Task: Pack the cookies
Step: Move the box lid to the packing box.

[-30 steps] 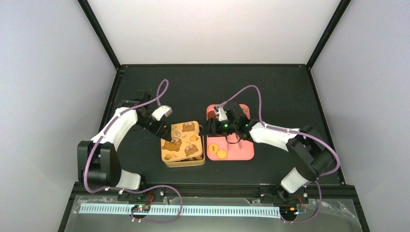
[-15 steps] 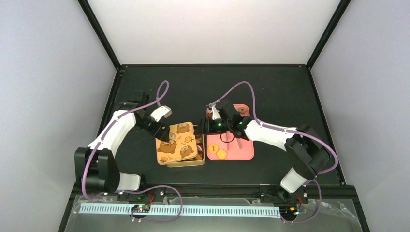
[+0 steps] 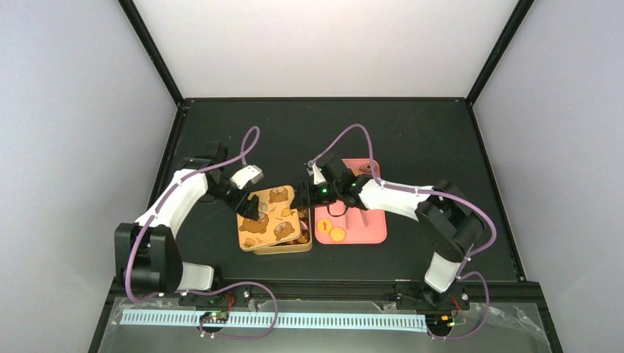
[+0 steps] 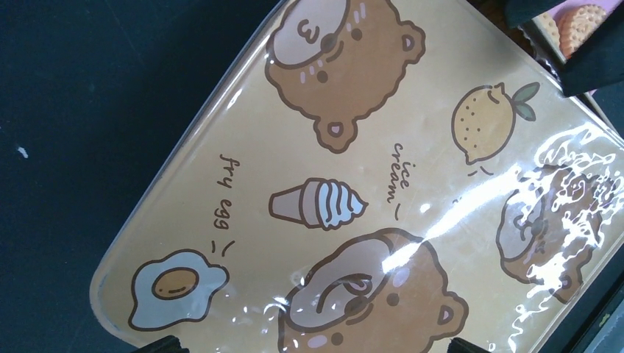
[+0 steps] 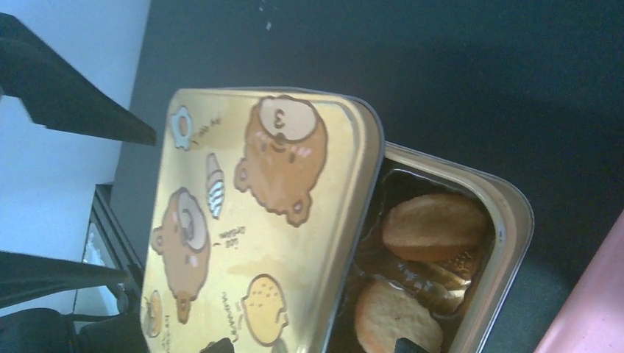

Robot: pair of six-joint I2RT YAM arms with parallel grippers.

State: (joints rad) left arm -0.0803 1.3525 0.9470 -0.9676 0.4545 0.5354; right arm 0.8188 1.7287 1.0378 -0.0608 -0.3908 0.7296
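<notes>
Surface: yellow rounded-square metal tin lid, directly ahead of the left pincer.
Fried-egg drawing: "fry egg" beside it, nearest the pincer.
Ice-cream cone drawing: "ice cream" beside it, farther ahead.

Two round orange-golden cookies lie flat on the pink tray, near its front left corner and just beside each other. Other golden ones lie inside the tin, mostly hidden under its askew lid.
</notes>
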